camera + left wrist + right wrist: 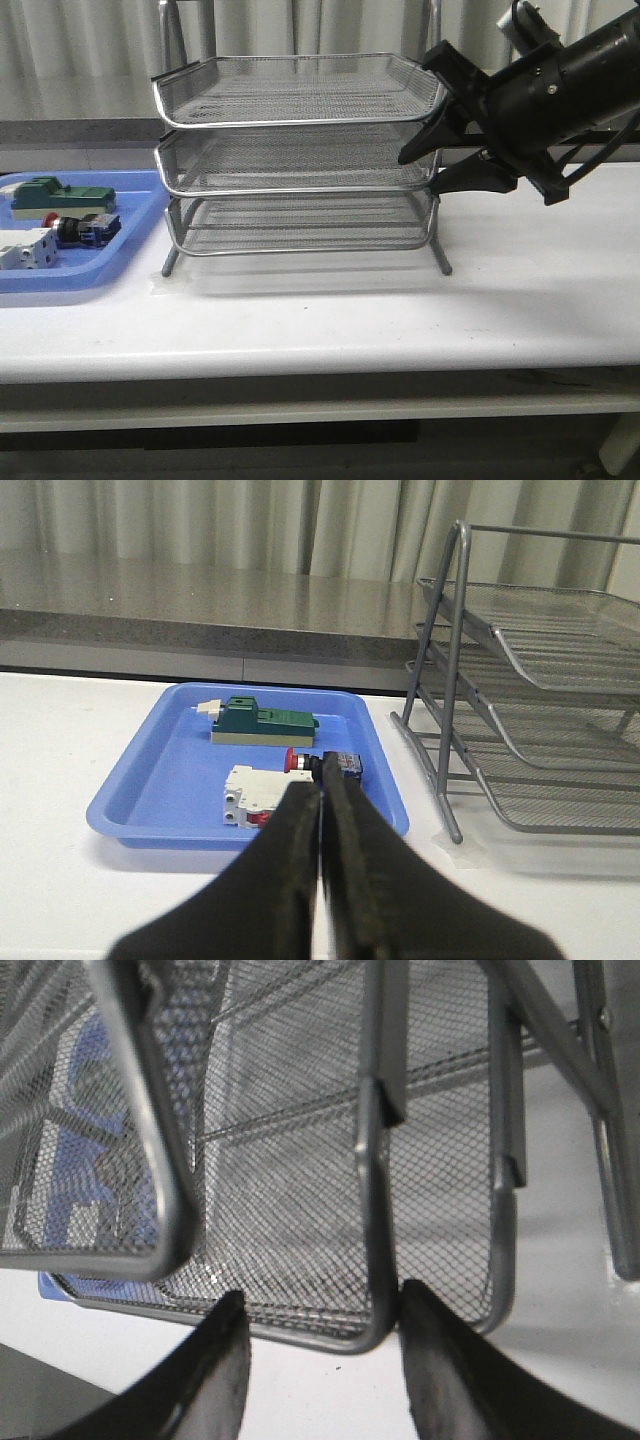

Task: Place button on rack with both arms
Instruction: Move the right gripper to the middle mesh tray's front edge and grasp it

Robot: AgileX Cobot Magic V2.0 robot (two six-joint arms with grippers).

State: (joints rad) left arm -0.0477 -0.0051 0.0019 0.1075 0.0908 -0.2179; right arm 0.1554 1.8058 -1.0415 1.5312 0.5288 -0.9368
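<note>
The button (77, 229) lies on its side at the left edge of the front view, in a blue tray (130, 245). It has a red head, a black body and a blue rear block, with the head pointing left. In the left wrist view it (322, 764) shows at centre frame, partly hidden, its red head left and blue block right.

The rack (300, 160) stands upright at centre of the front view, just right of the tray. It has three silver wire-mesh tiers with shiny rims, stepped one above the other, on thin metal legs. All three tiers appear empty. In the right wrist view its mesh and rims (370, 1210) fill the frame.
</note>
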